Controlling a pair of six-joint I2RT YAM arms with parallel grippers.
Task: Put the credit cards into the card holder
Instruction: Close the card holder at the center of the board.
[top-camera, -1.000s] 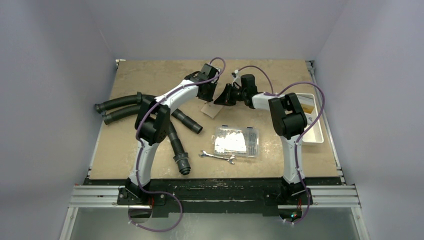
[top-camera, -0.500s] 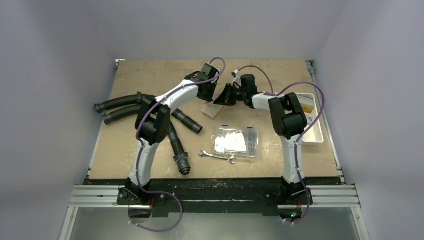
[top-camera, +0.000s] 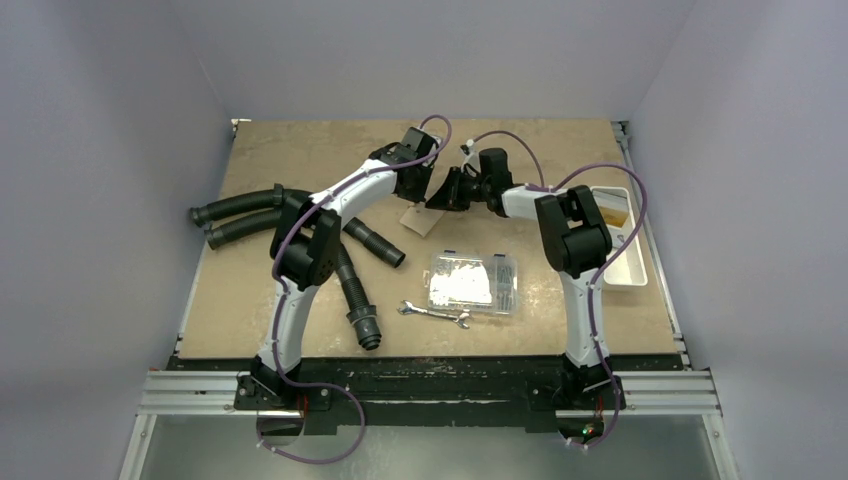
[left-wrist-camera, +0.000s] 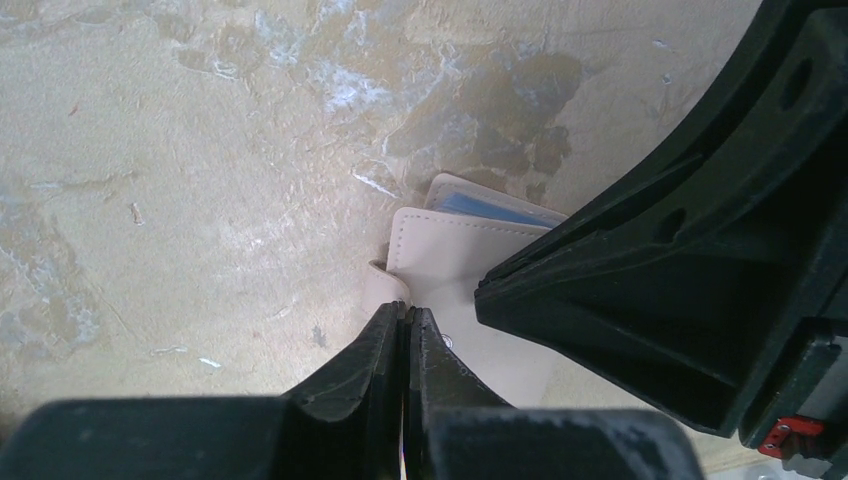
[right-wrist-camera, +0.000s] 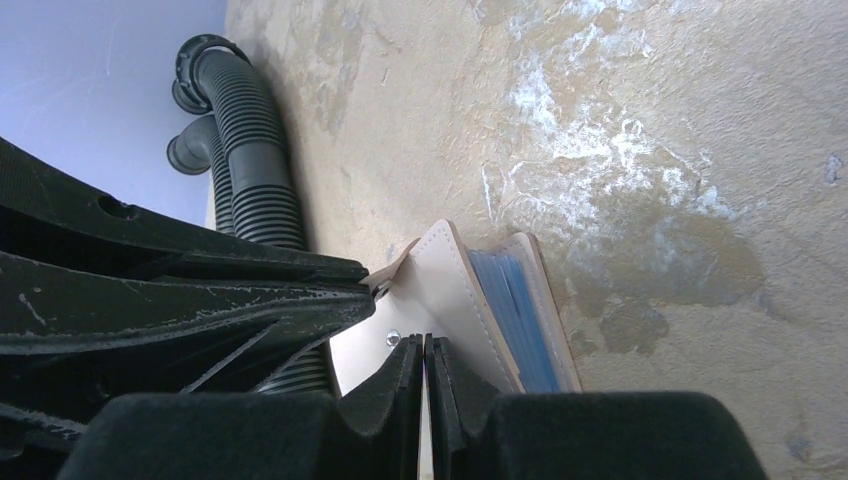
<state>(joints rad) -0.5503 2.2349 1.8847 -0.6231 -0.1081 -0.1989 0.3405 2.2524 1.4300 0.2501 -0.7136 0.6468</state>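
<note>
Top: found card holder far-centre on table, at tips of left gripper and right gripper. Left wrist: saw jaws pressed shut at its tan flap, credit cards tucked inside. Right wrist: noted shut jaws resting on its panel.

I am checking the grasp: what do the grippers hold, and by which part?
Only the left gripper seems to pinch the card holder, by its small flap; the right gripper, shut, rests on its tan cover.

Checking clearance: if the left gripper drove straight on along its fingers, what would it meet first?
The card holder: the left gripper, shut, seems to pinch its flap, so it would press into the pale panel, credit cards just beyond. The right gripper sits to the side; depth unclear.
</note>
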